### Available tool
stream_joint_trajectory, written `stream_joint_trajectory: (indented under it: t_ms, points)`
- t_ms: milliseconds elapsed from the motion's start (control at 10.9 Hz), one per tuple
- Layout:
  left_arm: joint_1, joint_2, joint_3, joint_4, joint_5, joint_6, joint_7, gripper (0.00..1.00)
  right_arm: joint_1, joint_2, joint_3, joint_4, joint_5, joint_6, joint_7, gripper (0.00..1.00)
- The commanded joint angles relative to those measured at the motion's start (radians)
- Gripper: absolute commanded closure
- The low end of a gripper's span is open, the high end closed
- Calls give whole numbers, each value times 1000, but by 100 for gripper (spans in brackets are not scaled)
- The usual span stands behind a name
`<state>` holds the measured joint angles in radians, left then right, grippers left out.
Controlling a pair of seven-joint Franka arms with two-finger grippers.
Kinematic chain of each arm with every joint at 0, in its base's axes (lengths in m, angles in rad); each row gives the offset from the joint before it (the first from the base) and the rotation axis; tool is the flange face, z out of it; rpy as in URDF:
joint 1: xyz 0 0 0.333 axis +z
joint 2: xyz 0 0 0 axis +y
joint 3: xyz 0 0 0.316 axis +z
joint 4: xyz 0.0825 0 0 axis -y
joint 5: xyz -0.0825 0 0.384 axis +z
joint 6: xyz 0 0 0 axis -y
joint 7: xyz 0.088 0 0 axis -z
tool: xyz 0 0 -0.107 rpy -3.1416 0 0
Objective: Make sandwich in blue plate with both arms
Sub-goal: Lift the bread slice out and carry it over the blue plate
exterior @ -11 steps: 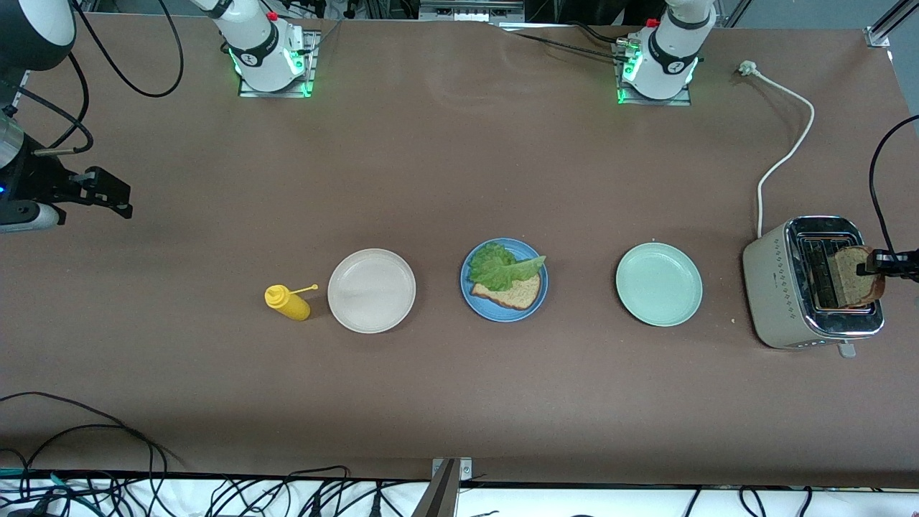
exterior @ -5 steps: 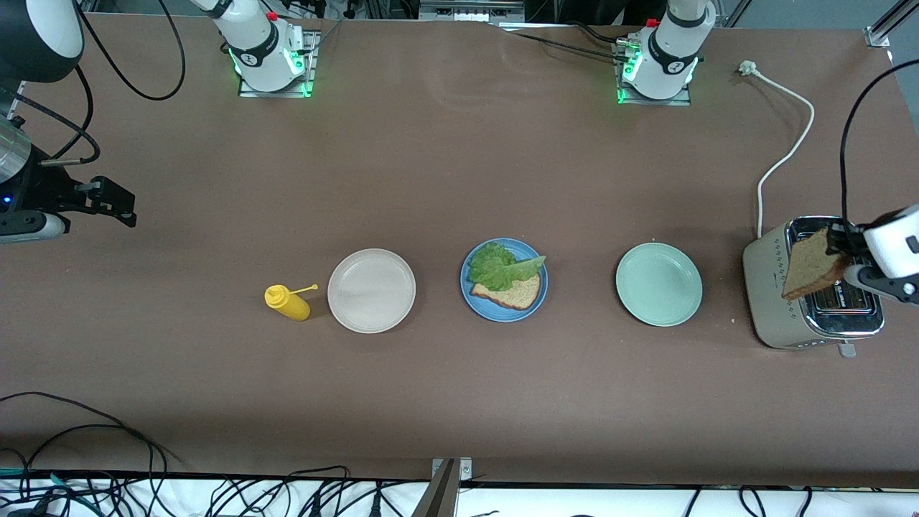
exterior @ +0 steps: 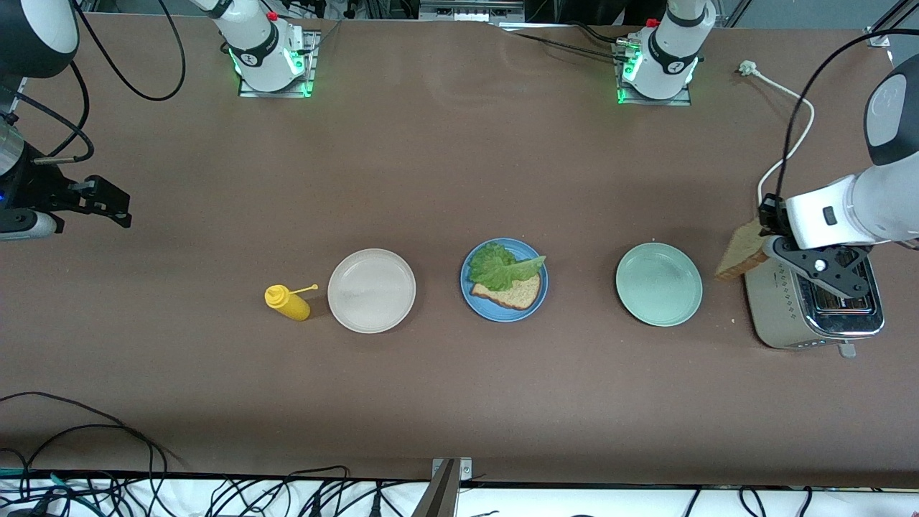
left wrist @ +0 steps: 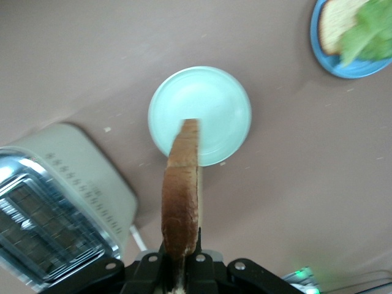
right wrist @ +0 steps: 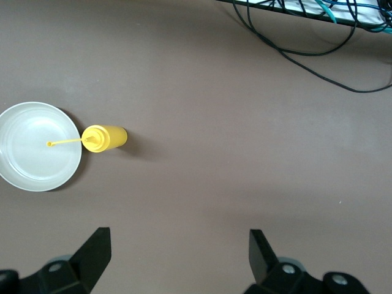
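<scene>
1. Hanging by one crust edge, the bread slice [exterior: 741,251] looks light, stiff and crumbly; the left gripper [exterior: 765,231] pinches it shut over the toaster [exterior: 782,316].
2. Awaiting it on the blue plate [exterior: 538,303]: bread and lettuce [exterior: 499,264].
3. The right gripper [exterior: 108,202] waits wide open, empty, over bare table at its arm's end.

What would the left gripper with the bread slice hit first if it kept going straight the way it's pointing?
Probably the mint-green plate. In the left wrist view, the bread slice held by the left gripper points right at it, with only bare table between. Depth is hard to judge, so it might meet the table just short of the plate.
</scene>
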<state>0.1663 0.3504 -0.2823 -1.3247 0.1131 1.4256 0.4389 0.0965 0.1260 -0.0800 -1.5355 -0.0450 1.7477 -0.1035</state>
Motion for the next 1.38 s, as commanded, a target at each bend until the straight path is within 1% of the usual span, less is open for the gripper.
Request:
stream_joint_trajectory:
  t_ms: [0,92,276,368,551,735,827,919,1011,1195,1287]
  points:
    - [4,-11,2,2,-140,-17,-17,100,0,9,2,26,-19,-11,47,0]
    - [4,-11,3,2,-197,-17,-38,100,-1,9,2,26,-16,-11,47,0]
    - [2,2,-1,-4,-384,-20,-52,100,-1,9,2,26,-18,-10,50,0]
    - [2,25,-2,-8,-470,-20,-86,100,-1,9,2,26,-19,-8,50,0]
    - [-19,83,-3,-17,-588,-19,-121,100,-3,9,0,26,-16,-8,50,0]
    - [-40,165,-3,-14,-683,-19,-121,100,-3,9,0,26,-16,-10,50,0]
    - [-36,214,-3,-17,-793,-17,-112,100,-3,7,0,26,-18,-10,48,0]
    - [-27,316,-3,-10,-902,-19,-79,100,-3,7,0,26,-19,-10,48,0]
    - [-42,368,-2,-13,-935,-7,-13,100,-4,4,-1,26,-19,-13,50,0]
    - [-68,485,2,-4,-951,30,38,100,-4,4,-10,28,-18,-8,50,0]
    - [-80,514,0,-4,-951,65,59,100,-4,4,-11,28,-16,-10,48,0]
